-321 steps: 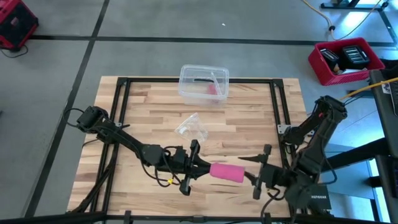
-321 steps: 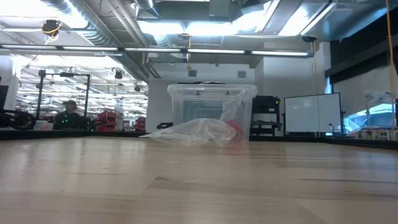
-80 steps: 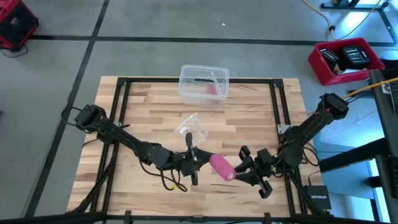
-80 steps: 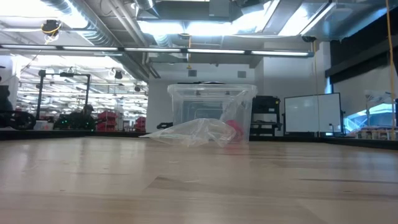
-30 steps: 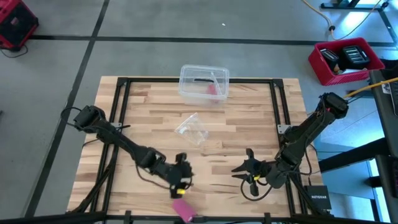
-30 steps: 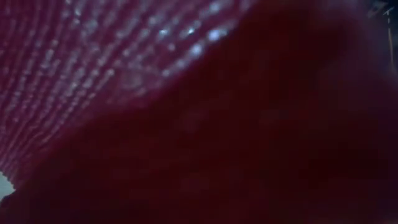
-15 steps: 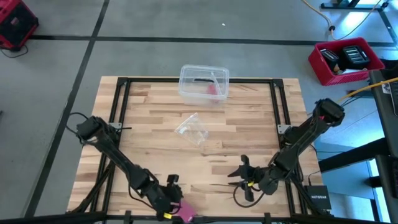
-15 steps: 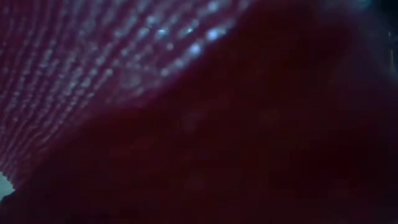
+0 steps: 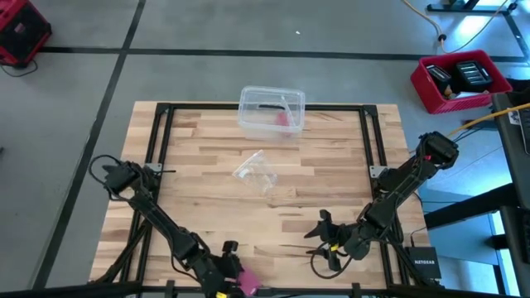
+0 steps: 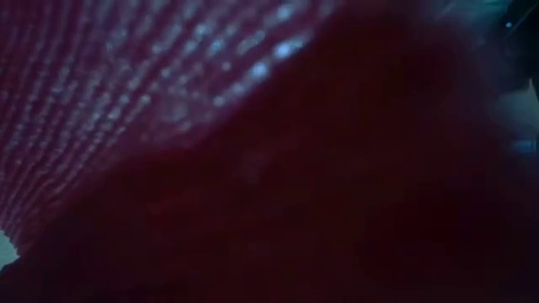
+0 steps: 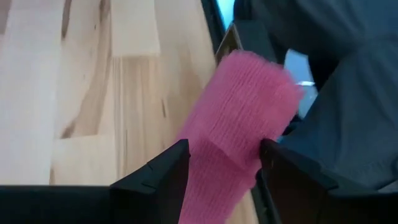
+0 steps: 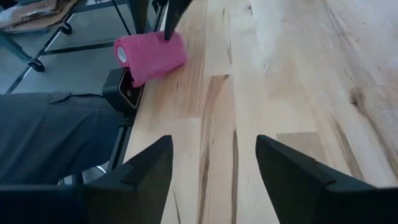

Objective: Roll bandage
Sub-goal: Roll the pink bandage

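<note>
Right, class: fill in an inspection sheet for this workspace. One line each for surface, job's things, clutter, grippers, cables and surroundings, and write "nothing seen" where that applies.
Surface: wooden table in a black frame, bare over most of its top.
Job's things: pink bandage, rolled into a cylinder, at the table's near edge, right against the low camera and blocking its view.
Clutter: clear box at the far edge with something pink inside; crumpled clear wrapper mid-table.
Grippers: left gripper open, fingers on either side of the bandage; right gripper open, empty, apart from the bandage, near the front right.
Cables: a yellow one beside the table's right.
Surroundings: grey floor, red crate at the far right.
</note>
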